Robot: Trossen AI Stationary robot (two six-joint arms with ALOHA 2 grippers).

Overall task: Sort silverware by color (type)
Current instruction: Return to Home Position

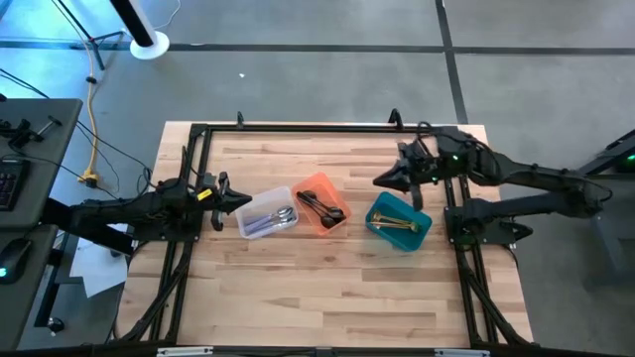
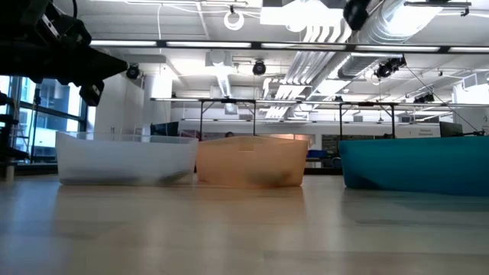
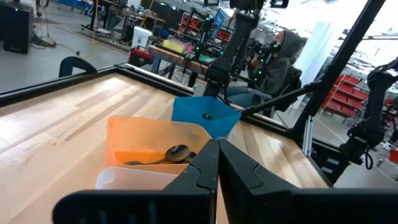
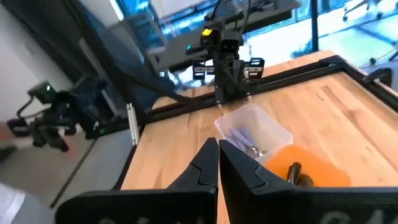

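Note:
Three bins stand in a row mid-table. The clear bin (image 1: 264, 214) holds silver silverware (image 1: 280, 216), the orange bin (image 1: 319, 203) holds black silverware (image 1: 323, 207), and the teal bin (image 1: 399, 223) holds gold silverware (image 1: 397, 226). My left gripper (image 1: 241, 201) is shut and empty, level, just left of the clear bin. My right gripper (image 1: 380, 181) is shut and empty, raised above the table beyond the teal bin. The left wrist view shows a black spoon (image 3: 175, 153) in the orange bin (image 3: 149, 140). The right wrist view shows silver pieces (image 4: 250, 148) in the clear bin (image 4: 254, 127).
A black frame (image 1: 298, 127) runs around the wooden table's edges. Bare wood (image 1: 317, 288) lies between the bins and the near edge. Beyond the table's right side a person in a hooded top (image 3: 280, 59) sits among shelves and equipment.

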